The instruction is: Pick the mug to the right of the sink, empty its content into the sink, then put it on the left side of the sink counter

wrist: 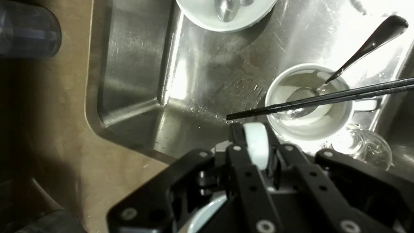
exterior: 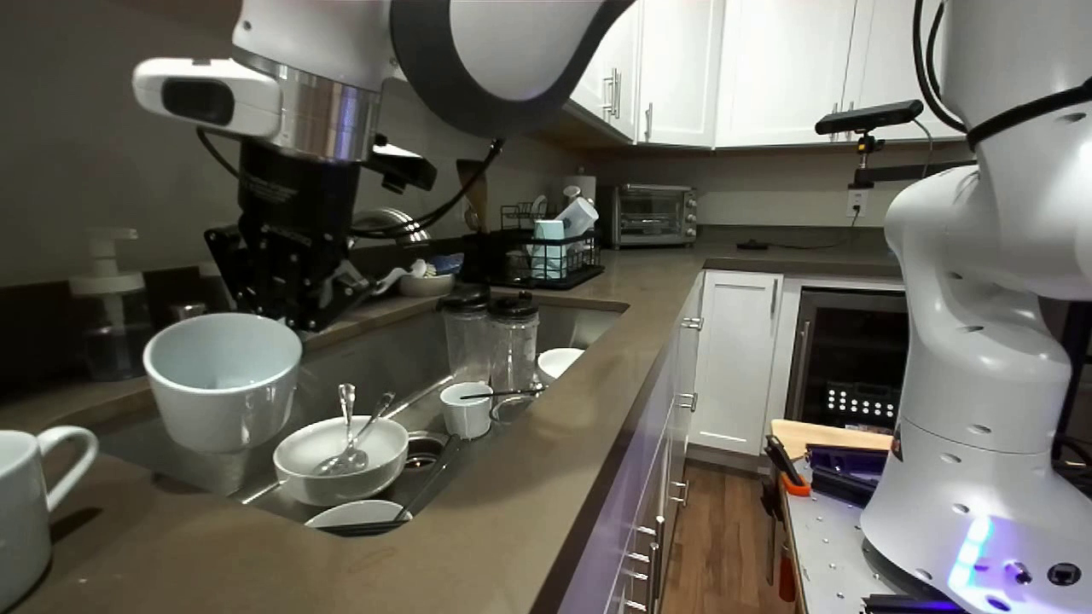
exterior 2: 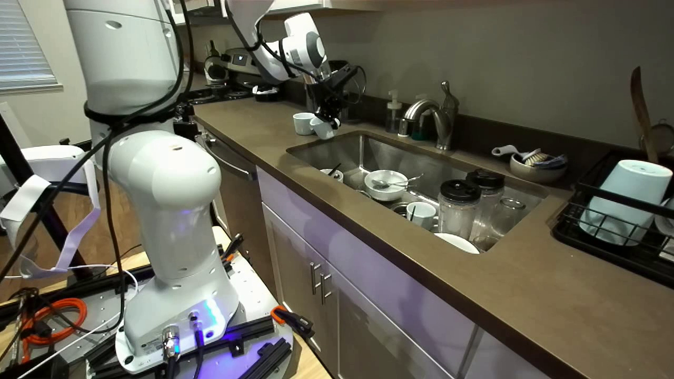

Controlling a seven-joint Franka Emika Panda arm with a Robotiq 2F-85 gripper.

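My gripper (exterior: 314, 317) is shut on the handle of the white mug (exterior: 223, 388) and holds it raised above the near end of the sink (exterior: 384, 358). In an exterior view the mug (exterior 2: 323, 129) hangs tilted at the sink's far corner, below the gripper (exterior 2: 329, 111). In the wrist view the mug's white handle (wrist: 257, 145) stands between the fingertips (wrist: 254, 129), and the fingers hide most of its body. The sink (wrist: 139, 48) lies below. The mug's contents cannot be made out. The sink counter (exterior: 546, 460) surrounds the basin.
Another white mug (exterior: 21, 512) stands on the counter beside the sink. The sink holds a bowl with spoons (exterior 2: 387, 179), a cup (exterior 2: 421, 213), and jars (exterior 2: 458, 210). The faucet (exterior 2: 442, 118), soap dispenser (exterior 2: 393, 113) and dish rack (exterior 2: 595, 231) stand around it.
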